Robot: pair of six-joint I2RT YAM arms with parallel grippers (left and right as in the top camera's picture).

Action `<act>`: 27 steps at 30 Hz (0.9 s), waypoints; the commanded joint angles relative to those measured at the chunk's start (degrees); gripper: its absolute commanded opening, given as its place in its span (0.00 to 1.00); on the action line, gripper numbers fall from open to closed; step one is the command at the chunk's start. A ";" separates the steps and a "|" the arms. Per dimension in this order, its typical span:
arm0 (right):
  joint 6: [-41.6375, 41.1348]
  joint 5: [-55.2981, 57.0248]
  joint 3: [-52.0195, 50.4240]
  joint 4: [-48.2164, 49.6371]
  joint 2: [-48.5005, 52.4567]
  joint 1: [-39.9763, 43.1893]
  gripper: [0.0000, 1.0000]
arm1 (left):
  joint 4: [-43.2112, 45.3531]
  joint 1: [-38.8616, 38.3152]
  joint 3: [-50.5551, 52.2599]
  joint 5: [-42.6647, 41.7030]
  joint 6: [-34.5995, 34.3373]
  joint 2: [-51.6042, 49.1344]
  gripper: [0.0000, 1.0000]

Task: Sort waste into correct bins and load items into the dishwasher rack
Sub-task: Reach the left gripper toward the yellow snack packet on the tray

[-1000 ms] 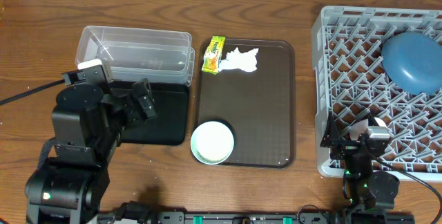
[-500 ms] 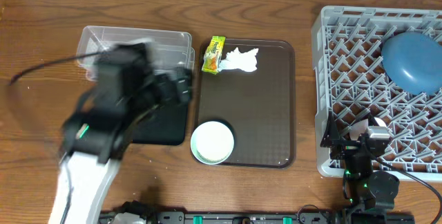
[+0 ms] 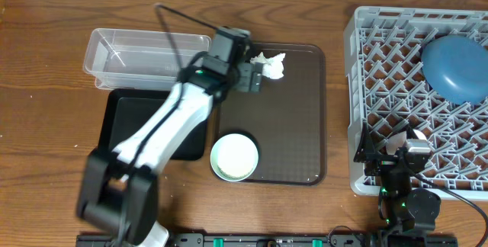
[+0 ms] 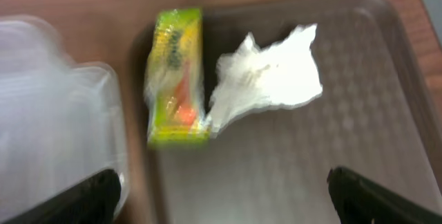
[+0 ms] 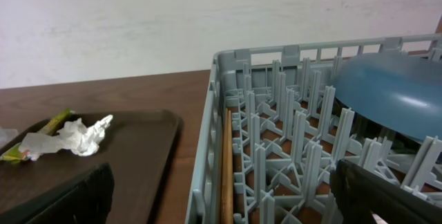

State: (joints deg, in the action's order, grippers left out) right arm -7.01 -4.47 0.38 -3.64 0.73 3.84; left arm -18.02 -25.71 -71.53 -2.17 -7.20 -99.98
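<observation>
Left wrist view: left gripper [image 4: 221,200], spread wide, hovers by snack wrapper [image 4: 176,79]; should centre on it, avoiding adjoining tissue [image 4: 269,79].

wrapper [image 4: 176,79] touching tissue [image 4: 269,79], tub [image 4: 62,113] just beside

Tub [image 3: 145,52] set at far left of table [image 3: 46,87]; shallow tray [image 3: 126,117] just before it. Serving tray [image 3: 297,125] placed right of both. Wrapper [image 4: 176,75] laid in its far left corner, tissue [image 4: 273,75] touching on right. Small bowl [image 3: 234,156] set at near left corner. Rack [image 3: 354,87] placed right of serving tray; large bowl [image 3: 456,65] held in its far right part.
</observation>
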 commanded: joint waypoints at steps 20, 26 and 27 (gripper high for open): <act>-0.46 -0.07 -0.07 -0.24 -0.20 0.37 0.99 | 9.49 -2.99 -6.64 -6.86 8.94 -11.41 0.98; -0.46 -0.07 -0.07 -0.24 -0.20 0.37 0.99 | 8.15 -3.04 -10.27 -4.63 11.41 -16.94 1.00; -0.46 -0.07 -0.07 -0.24 -0.20 0.37 0.99 | 8.35 -3.04 -10.27 -4.63 11.87 -17.75 0.98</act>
State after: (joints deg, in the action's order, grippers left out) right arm -7.01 -4.47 0.38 -3.66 0.73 3.84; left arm -9.54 -28.93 -80.93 -8.14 1.72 -115.15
